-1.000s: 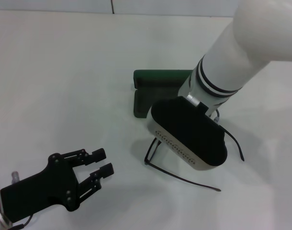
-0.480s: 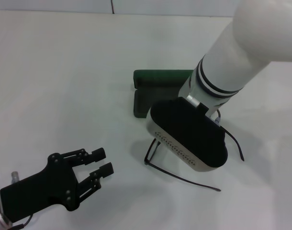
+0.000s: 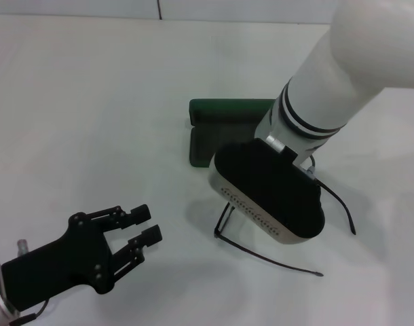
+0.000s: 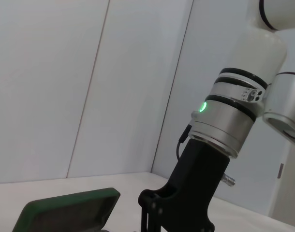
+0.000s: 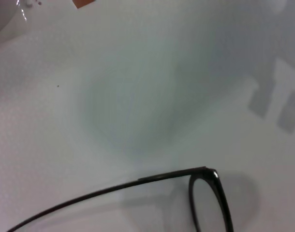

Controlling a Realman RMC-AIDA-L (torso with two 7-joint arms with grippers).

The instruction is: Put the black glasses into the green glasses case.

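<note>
The green glasses case [image 3: 224, 111] lies open on the white table, its lid standing up at the far side; it also shows in the left wrist view [image 4: 70, 211]. The black glasses [image 3: 268, 257] sit just in front of the case, largely under my right gripper [image 3: 265, 197], whose wrist housing hides its fingers. One lens and a temple arm of the black glasses show in the right wrist view [image 5: 138, 181], with their shadow on the table below. My left gripper [image 3: 144, 225] is open and empty at the near left.
White table [image 3: 91, 102] all round, with a pale wall behind it [image 4: 65, 87]. My right forearm [image 3: 343, 75] slants in from the upper right above the case. The right arm's wrist also shows in the left wrist view [image 4: 225, 125].
The black glasses have shifted a little toward the near right together with my right gripper. My left gripper has barely moved.
</note>
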